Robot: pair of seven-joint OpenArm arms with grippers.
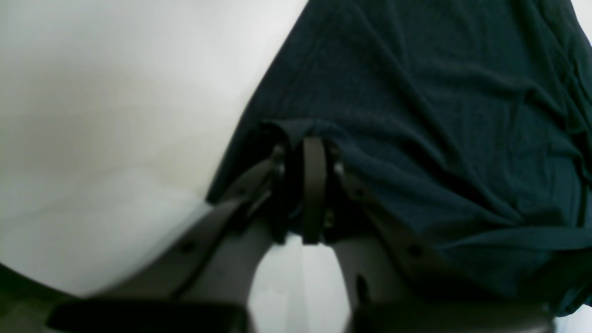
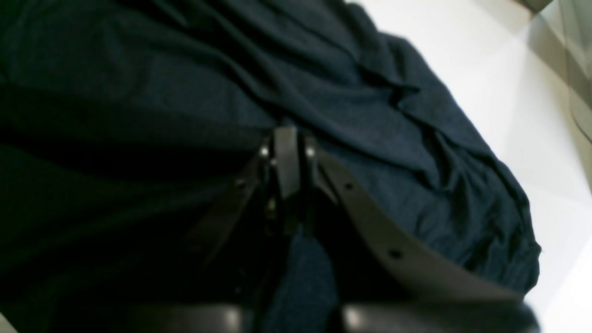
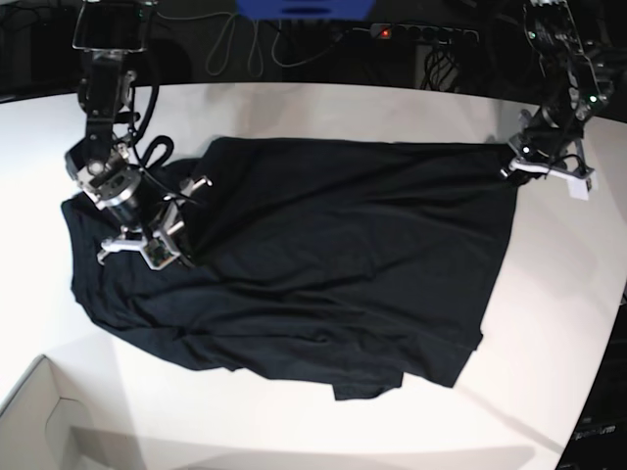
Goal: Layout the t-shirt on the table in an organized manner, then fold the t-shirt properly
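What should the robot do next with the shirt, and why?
Probably open the left gripper and let go of the corner. The left gripper pinches the t-shirt at its far corner, the right gripper pinches a bunched part, and the cloth between them is wrinkled on the table.

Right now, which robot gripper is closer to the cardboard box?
Right. The right gripper grips the t-shirt nearer the cardboard box; the left gripper holds the far opposite corner.
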